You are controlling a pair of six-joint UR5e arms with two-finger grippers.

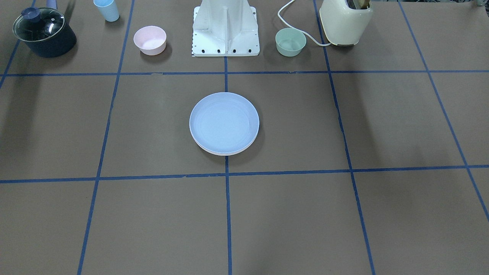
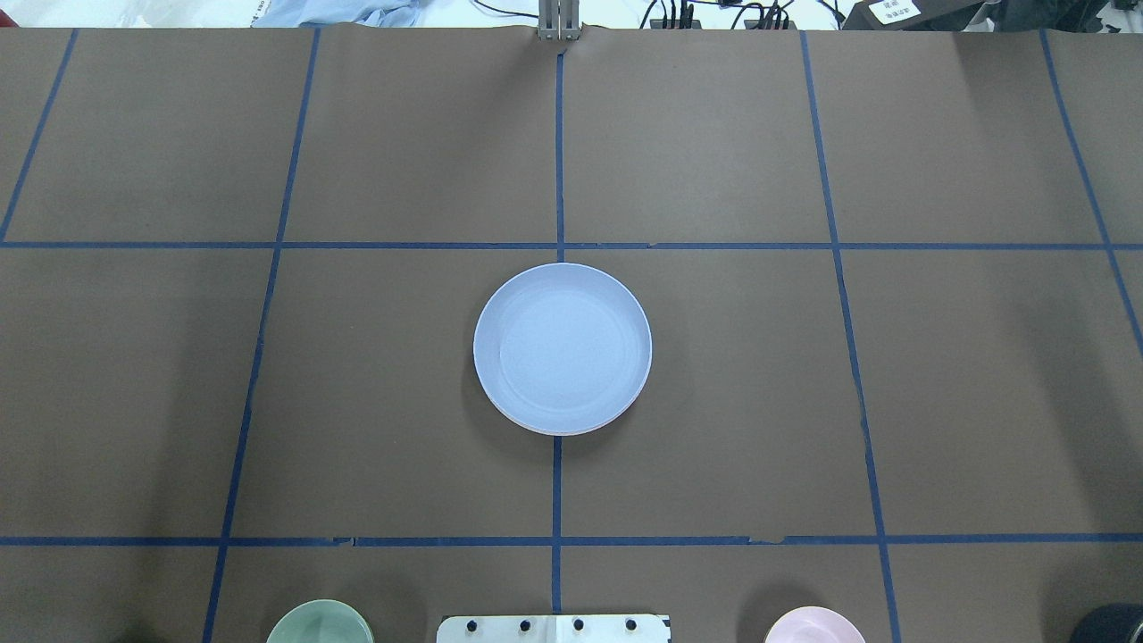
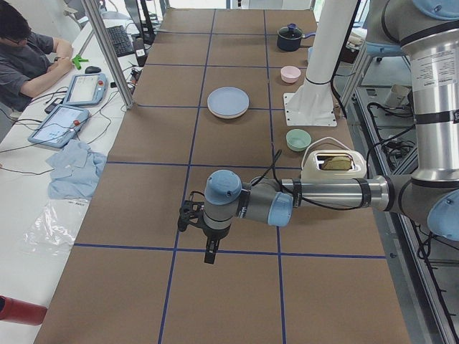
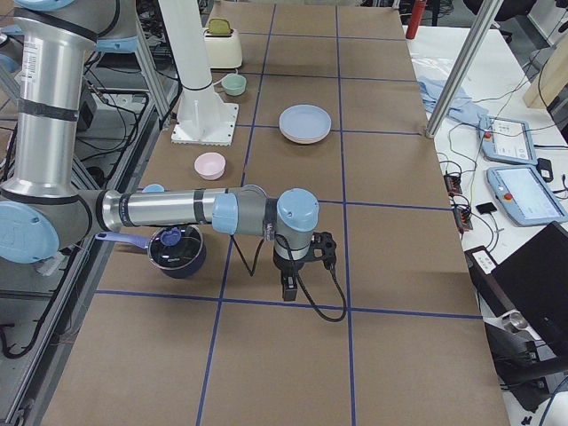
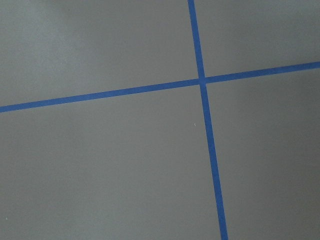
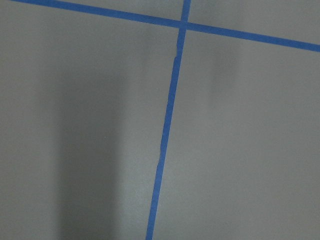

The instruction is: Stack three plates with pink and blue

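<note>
1. Plates point(image 1: 224, 124) stand in one stack at the middle of the table point(image 1: 382, 122), straddling the centre tape line point(image 1: 228, 214) and straight out from the robot base point(image 1: 225, 30).
2. Blue plate point(image 2: 563, 348) lies on top, level, its inside bare.
3. Paler rims show beneath its edge on the operators' side. The pink plate point(image 1: 225, 154) shows only as a thin pinkish edge. The lowest plate's colour cannot be told.
4. Left arm point(image 3: 323, 193) reaches out over the table end on the robot's left, well apart from the stack. The left jaws point down near a tape crossing.
5. Right arm point(image 4: 169, 209) reaches out over the opposite end, also well apart from the stack. The right jaws point down near a tape line.
6. Both sets of jaws show only in the side views, so I cannot tell whether either set is open or closed. Nothing is seen in them.
7. Both wrist views show only bare table and crossing blue tape.
8. Along the robot's edge of the table:
   - pink bowl point(image 1: 149, 40) and green bowl point(image 1: 290, 42), one on each side of the base
   - cup point(image 1: 107, 9) and lidded pot point(image 1: 44, 32), beyond the pink bowl
   - toaster point(image 1: 345, 23), beyond the green bowl
9. All of these stand apart from the stack.
</note>
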